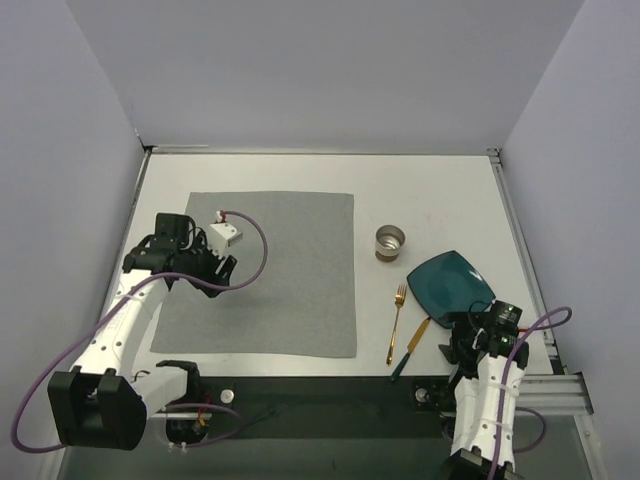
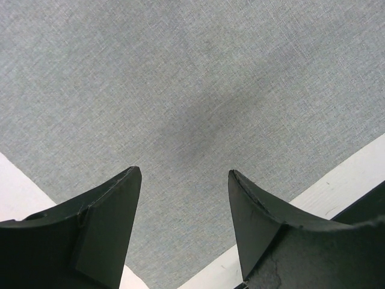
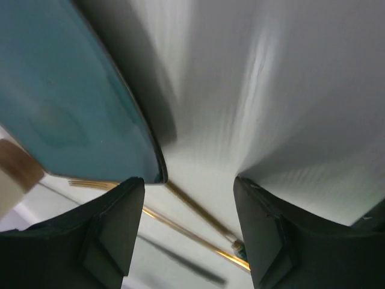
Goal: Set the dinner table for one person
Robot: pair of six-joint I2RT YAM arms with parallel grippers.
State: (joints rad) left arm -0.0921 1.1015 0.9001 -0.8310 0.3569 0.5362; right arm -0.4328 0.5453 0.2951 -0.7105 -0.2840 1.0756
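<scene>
The dinner table (image 1: 440, 190) is white, with a grey cloth mat (image 1: 290, 270) on its left half. My left gripper (image 1: 222, 265) hovers over the mat's left part. In the left wrist view it (image 2: 183, 171) stands open above the mat (image 2: 198, 90) with nothing between its fingers. A teal square plate (image 1: 450, 285) lies at the right, and my right gripper (image 1: 468, 335) is at its near corner. Seen from the right wrist, that gripper (image 3: 189, 179) is open, with the plate's (image 3: 66, 102) corner just beside the left fingertip. A gold cutlery handle (image 3: 200, 212) runs across below the jaws.
A small metal cup (image 1: 390, 242) stands right of the mat. A gold fork (image 1: 397, 322) and a teal-handled knife (image 1: 410, 350) lie between the mat and the plate. White walls close in the table on three sides.
</scene>
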